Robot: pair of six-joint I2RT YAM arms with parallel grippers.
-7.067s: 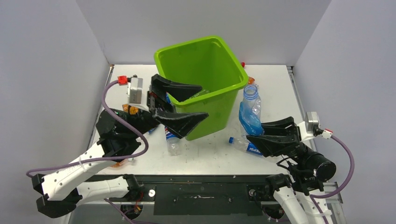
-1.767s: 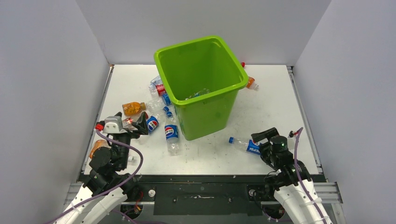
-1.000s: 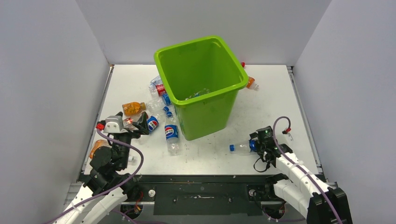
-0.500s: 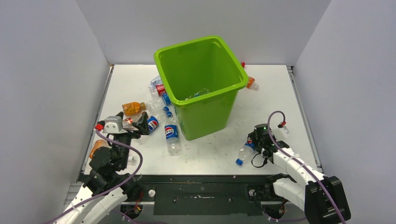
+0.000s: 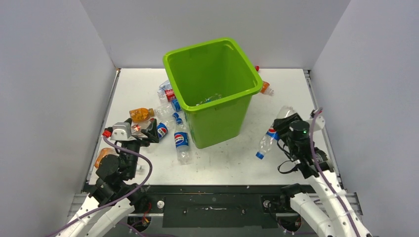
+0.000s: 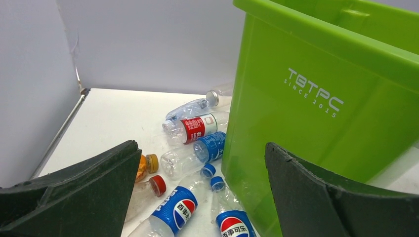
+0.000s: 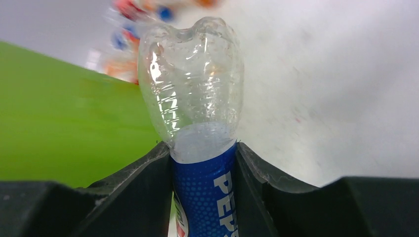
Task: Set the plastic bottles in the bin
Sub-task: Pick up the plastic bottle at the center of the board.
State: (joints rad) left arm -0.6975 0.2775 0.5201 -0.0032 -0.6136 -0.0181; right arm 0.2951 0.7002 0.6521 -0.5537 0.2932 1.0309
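Note:
The lime-green bin (image 5: 170,57) stands at the table's middle back, a clear bottle or two lying inside. My right gripper (image 5: 284,129) is shut on a clear Pepsi bottle (image 5: 268,139), held off the table to the right of the bin with its blue cap pointing down-left. The right wrist view shows the fingers pressed on the blue label of that bottle (image 7: 202,123), the bin's wall (image 7: 59,123) at left. My left gripper (image 5: 148,131) stands open and empty, high over the table by the bin's left side. Ahead of it lie Pepsi bottles (image 6: 175,210), a red-label bottle (image 6: 195,128) and an orange bottle (image 5: 141,114).
Another Pepsi bottle (image 5: 182,143) lies against the bin's front-left corner. An orange bottle (image 5: 103,155) rests near the left edge by my left arm. Behind the bin's right corner lies one more orange bottle (image 5: 266,88). White walls close in the table.
My right gripper closed on the Pepsi bottle that lay on the table at front right and raised it, moving back and to the right. The left arm has moved down and to the left.

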